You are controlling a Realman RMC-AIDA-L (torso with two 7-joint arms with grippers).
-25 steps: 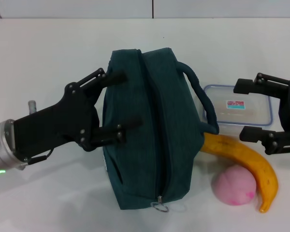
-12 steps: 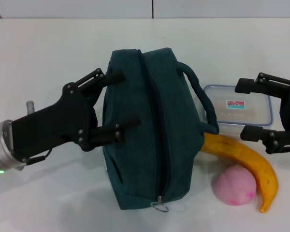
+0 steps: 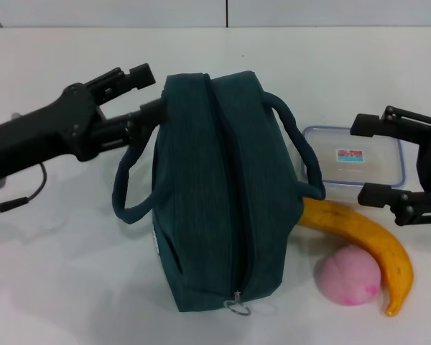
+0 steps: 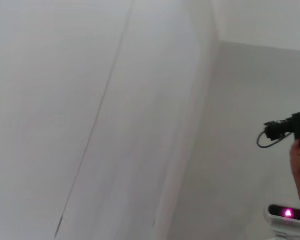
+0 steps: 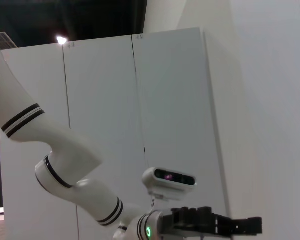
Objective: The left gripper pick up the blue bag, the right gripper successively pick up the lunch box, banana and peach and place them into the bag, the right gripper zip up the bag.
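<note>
Now left gripper touches blue bag; right gripper hovers spread.

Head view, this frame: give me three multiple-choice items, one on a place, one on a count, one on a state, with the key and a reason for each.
1. Where does the peach lie?
A. on top of the lunch box
B. on the table beside the banana, in front of the lunch box
C. inside the bag

2. How many food items lie outside the blue bag?
A. one
B. two
C. three

3. What state is the bag's zipper in?
A. shut along the top
B. fully open
C. torn off

Key:
1 B: the peach rests against the inner curve of the banana, nearer the robot than the lunch box.
2 B: banana and peach both sit on the table right of the bag.
3 A: the seam runs closed down to the ring pull.

The left hand is at the bag's far left corner; the right hand hangs open over the lunch box.
</note>
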